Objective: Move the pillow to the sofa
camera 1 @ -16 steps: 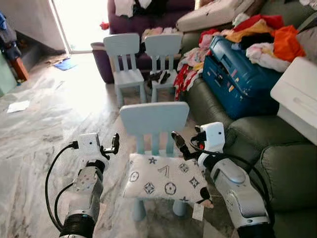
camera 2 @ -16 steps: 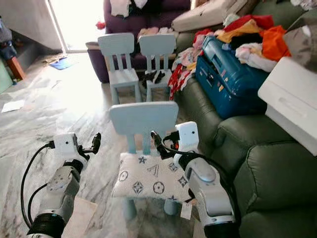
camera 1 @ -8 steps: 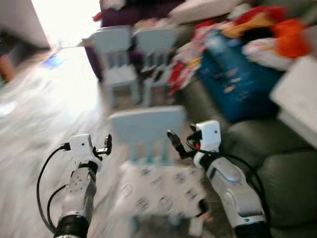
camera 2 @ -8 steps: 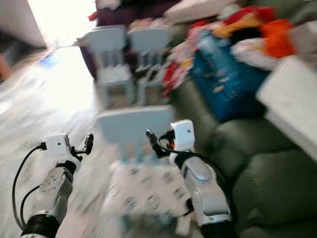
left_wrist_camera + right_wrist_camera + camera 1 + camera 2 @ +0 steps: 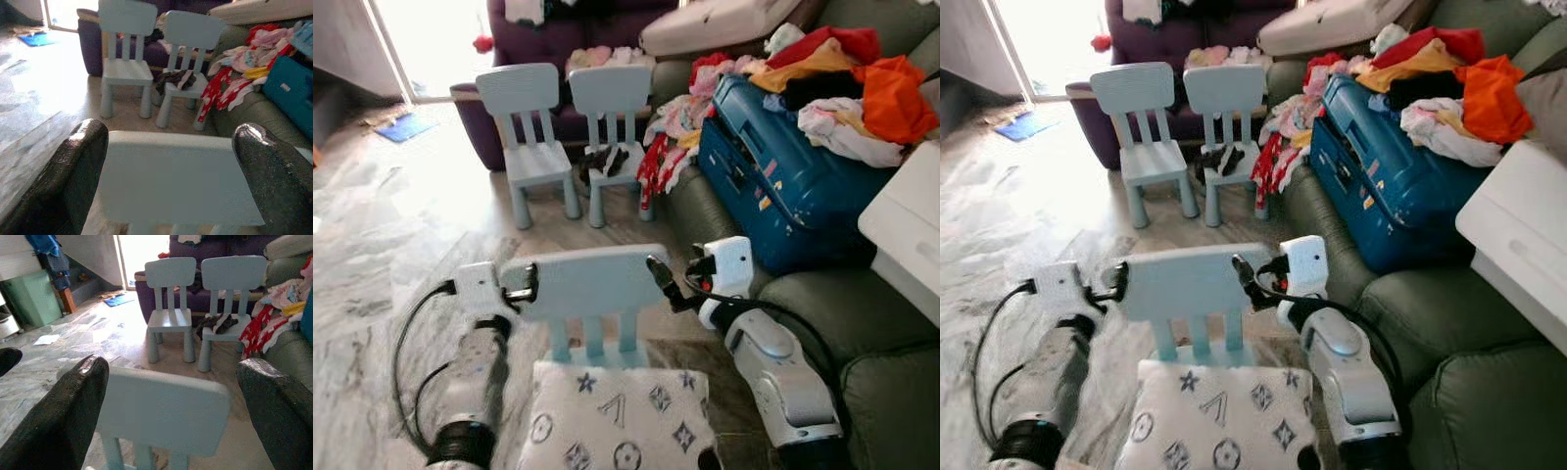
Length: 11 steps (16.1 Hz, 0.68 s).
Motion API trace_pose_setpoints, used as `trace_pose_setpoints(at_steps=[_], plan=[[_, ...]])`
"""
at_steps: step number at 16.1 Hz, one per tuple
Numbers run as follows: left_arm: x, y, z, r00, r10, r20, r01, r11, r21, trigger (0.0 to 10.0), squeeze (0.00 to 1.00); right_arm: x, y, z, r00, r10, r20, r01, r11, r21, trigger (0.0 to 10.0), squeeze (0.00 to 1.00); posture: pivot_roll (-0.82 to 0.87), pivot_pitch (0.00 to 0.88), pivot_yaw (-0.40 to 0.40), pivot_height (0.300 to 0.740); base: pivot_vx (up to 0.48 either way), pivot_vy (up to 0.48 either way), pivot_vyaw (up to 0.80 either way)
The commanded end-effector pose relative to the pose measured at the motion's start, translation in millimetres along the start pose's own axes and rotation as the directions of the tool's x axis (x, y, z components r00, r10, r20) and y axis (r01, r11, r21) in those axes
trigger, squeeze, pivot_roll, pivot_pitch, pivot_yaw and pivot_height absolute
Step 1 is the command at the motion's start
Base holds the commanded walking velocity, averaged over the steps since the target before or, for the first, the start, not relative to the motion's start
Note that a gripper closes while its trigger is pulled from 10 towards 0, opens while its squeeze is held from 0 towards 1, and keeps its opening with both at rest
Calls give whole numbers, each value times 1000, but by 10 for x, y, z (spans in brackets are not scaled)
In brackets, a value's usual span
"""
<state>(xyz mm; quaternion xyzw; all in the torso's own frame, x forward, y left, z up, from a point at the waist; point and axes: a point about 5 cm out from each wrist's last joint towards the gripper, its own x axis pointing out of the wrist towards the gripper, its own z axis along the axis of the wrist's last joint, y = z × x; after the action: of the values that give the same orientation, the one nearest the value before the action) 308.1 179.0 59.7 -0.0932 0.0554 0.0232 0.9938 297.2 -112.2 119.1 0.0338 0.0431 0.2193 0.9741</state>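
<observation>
The pillow (image 5: 619, 421) is seen lying on the near chair (image 5: 587, 284), below and nearer than both grippers. The left gripper (image 5: 522, 291) and right gripper (image 5: 658, 274), fingers spread and empty, are held flanking the backrest.

Head eyes look down; wrists look forward — all share the chair (image 5: 585, 284).
</observation>
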Motion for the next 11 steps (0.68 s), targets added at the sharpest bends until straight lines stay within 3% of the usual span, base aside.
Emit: trace_pose_setpoints(at_steps=[1,4,7,11], plan=[[-16,29,-16,1000,11,-8,-11,1000,2,10000,0,-9,7,3,1000,10,-4,-10,1000,6,10000,0,-227,5,13,740,0,0,0],[-23,69,-27,999,36,-22,-35,999,30,10000,0,4,-29,1,1000,7,-8,-7,1000,-4,10000,0,-226,5,13,740,0,0,0],[-59,188,-70,995,84,-59,-80,994,79,10000,0,13,-249,29,998,-55,-22,54,998,-10,10000,0,-195,3,12,740,0,0,0],[-164,388,-159,985,126,-122,-111,986,122,10000,0,-62,-328,-119,990,-108,-88,108,994,3,10000,0,-172,10,15,740,0,0,0]])
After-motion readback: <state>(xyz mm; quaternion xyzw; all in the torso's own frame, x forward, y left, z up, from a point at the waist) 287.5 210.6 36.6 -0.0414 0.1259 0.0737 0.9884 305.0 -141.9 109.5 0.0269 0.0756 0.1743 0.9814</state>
